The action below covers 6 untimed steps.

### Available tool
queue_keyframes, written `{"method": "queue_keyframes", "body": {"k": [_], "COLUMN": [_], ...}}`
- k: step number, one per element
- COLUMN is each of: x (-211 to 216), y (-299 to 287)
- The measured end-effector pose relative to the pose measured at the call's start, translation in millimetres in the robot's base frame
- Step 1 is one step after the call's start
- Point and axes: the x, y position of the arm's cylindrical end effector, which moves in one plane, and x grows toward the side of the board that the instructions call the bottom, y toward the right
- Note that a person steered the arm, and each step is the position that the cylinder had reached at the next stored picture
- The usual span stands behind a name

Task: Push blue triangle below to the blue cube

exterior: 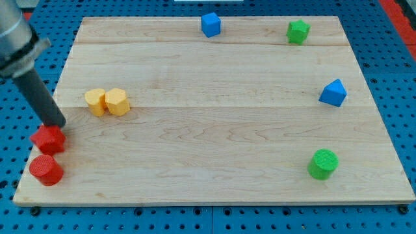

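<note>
The blue triangle (333,93) lies near the view's right edge of the wooden board (214,130), at mid height. The blue cube (210,25) sits at the view's top, a little right of centre. My tip (57,123) is at the view's far left, touching the top of a red block (49,139). It is far from both blue blocks. The dark rod rises from the tip up and to the left.
A second red block, a cylinder (46,169), lies just below the first. Two yellow blocks (95,101) (117,102) sit side by side right of my tip. A green block (298,31) is at top right, a green cylinder (323,163) at bottom right.
</note>
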Motion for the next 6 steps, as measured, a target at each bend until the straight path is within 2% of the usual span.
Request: {"method": "queue_keyframes", "body": {"k": [1,2,3,4,5,6], "x": [24.3,2.9,22.4,-2.7,-49.8,-85.9], "y": [22.6,85.7,232.4,373.2,513.8,508.3]}}
